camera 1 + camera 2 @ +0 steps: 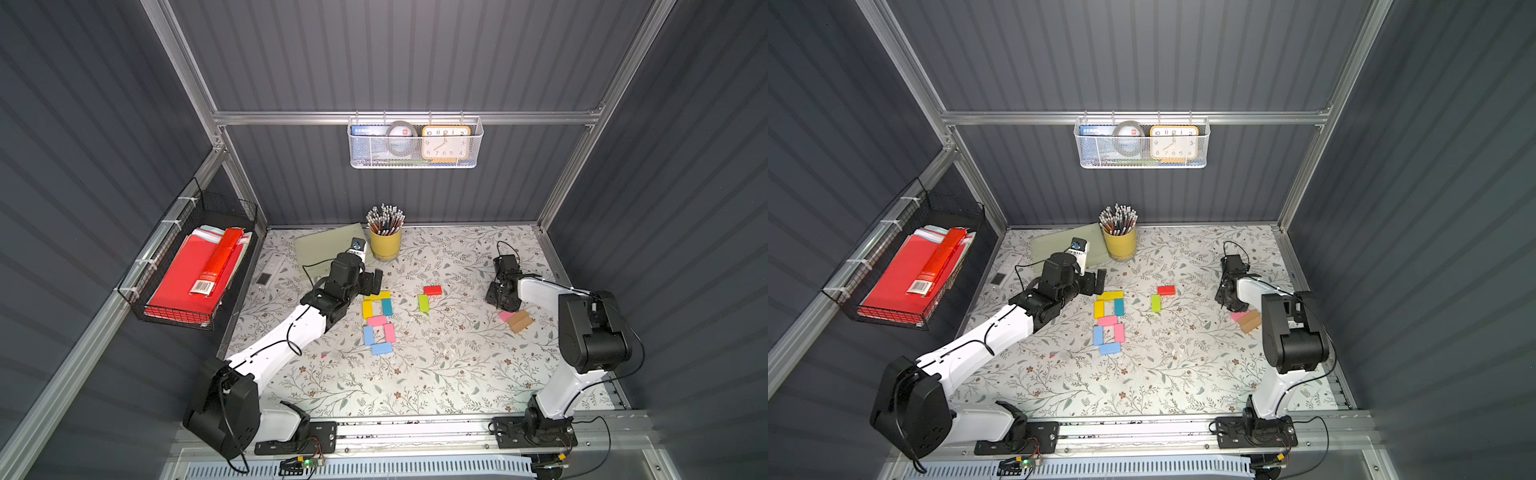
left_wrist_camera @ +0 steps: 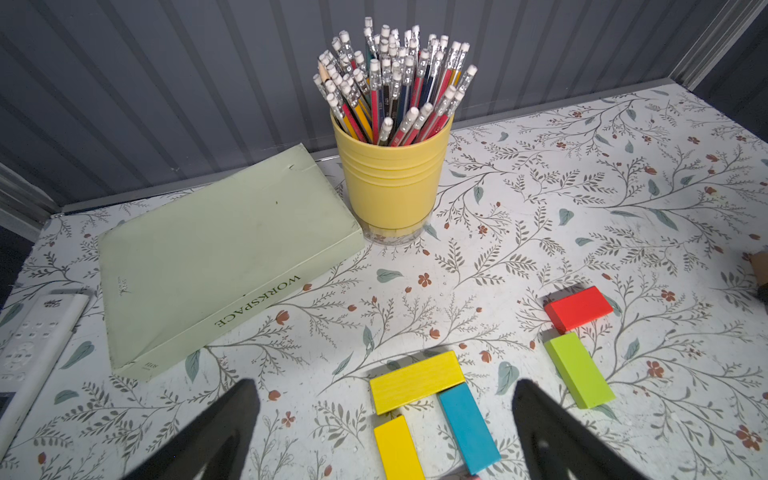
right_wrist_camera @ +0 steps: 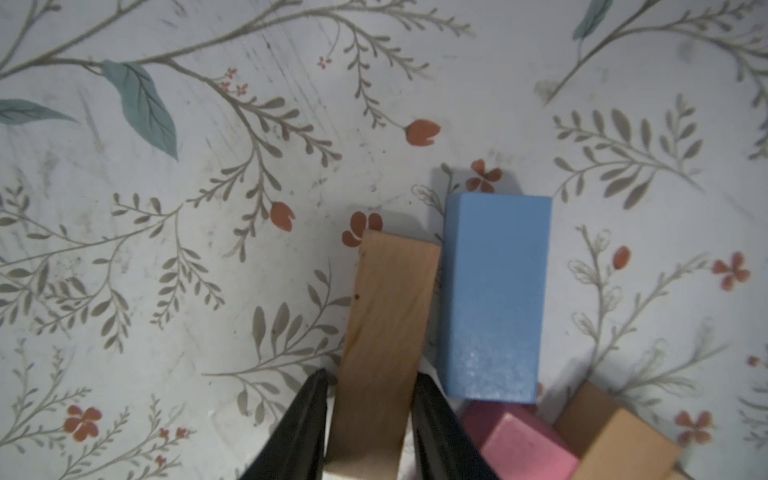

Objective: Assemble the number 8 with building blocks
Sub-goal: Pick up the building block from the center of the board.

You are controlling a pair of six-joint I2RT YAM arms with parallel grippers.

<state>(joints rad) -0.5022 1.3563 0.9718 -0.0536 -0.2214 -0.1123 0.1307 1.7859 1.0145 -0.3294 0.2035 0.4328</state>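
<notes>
Top views, number 8: the number 8 [image 1: 377, 320] [image 1: 1108, 320] lies flat in the middle of the table [image 1: 415, 386]. It is seven blocks in two closed loops, yellow and teal in the far loop, pink and light blue in the near one.
Top views, loose pair: the red block [image 1: 432, 290] and green block [image 1: 423, 303] sit near each other on my right-arm side of the figure, apart from it.
Top views, left: my left end effector [image 1: 374, 279] hangs by the figure's far-left corner.
Top views, right: my right end effector [image 1: 508, 306] is down at the spare heap [image 1: 518, 322] near the table's right edge, well apart from the figure. Its fingertips are hidden from here.
Left wrist, grip: my fingers [image 2: 216, 432] are spread wide and hold nothing.
Left wrist, blocks: the yellow block [image 2: 417, 381] caps the figure and the teal block [image 2: 468, 428] butts against it. The red and green blocks lie off to one side.
Left wrist, background: pencil cup [image 2: 392, 178], book [image 2: 224, 249], remote [image 2: 33, 345].
Right wrist, grip: I am closing on the tan block [image 3: 386, 332], one finger beside each long side.
Right wrist, neighbours: the blue block [image 3: 494, 291] is just beside the tan block. The pink block [image 3: 523, 449] and second tan block [image 3: 615, 436] are close by.
Right wrist, lift: I cannot tell whether the tan block is off the table.
</notes>
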